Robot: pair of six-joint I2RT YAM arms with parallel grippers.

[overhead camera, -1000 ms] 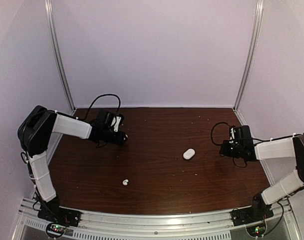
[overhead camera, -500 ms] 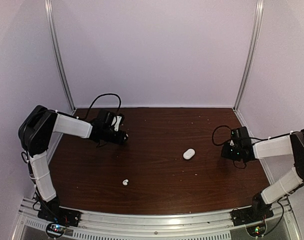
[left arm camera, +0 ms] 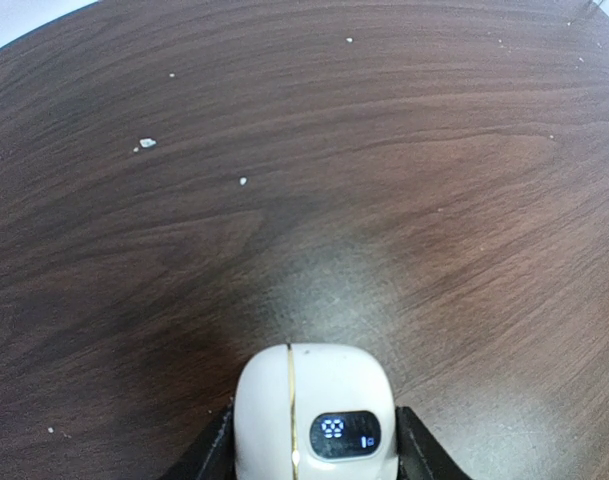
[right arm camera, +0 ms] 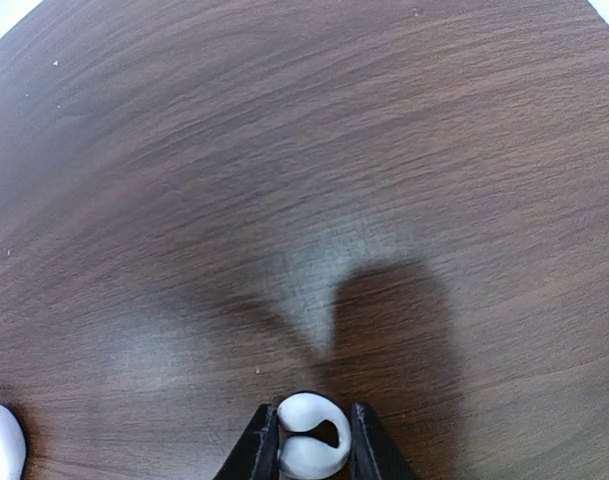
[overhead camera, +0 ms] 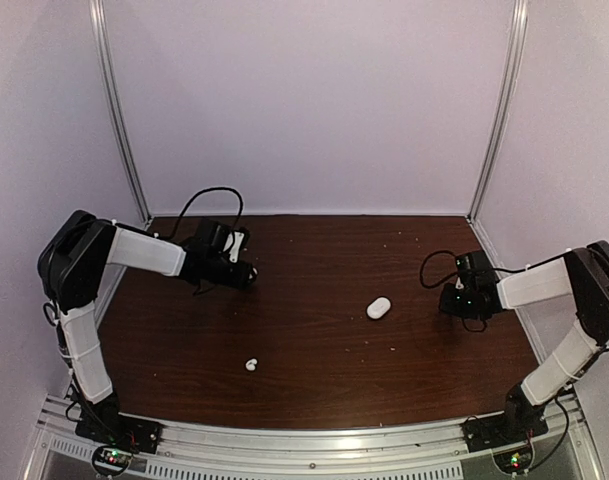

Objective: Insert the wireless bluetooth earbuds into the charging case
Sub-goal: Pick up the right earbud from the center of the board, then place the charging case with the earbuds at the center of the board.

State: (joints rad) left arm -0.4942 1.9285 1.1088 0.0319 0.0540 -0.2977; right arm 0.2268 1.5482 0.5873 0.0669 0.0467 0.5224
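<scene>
The left tool (left arm camera: 314, 458) grips a white case (left arm camera: 312, 395), display facing the camera, at the desk's (left arm camera: 384, 150) far left. The right tool (right arm camera: 309, 445) is closed on one earbud (right arm camera: 306, 430) at the right side. A second case (overhead camera: 378, 308) lies mid-desk. Another earbud (overhead camera: 251, 365) lies nearer the front edge, well apart.

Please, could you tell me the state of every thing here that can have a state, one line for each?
left end effector: shut on the held charging case.
held charging case: lid closed, display lit, clamped.
right end effector: shut on the held earbud.
held earbud: pinched, outside any case.
loose charging case: lying on the table, apparently closed, untouched.
loose earbud: lying on the table, untouched.
</scene>
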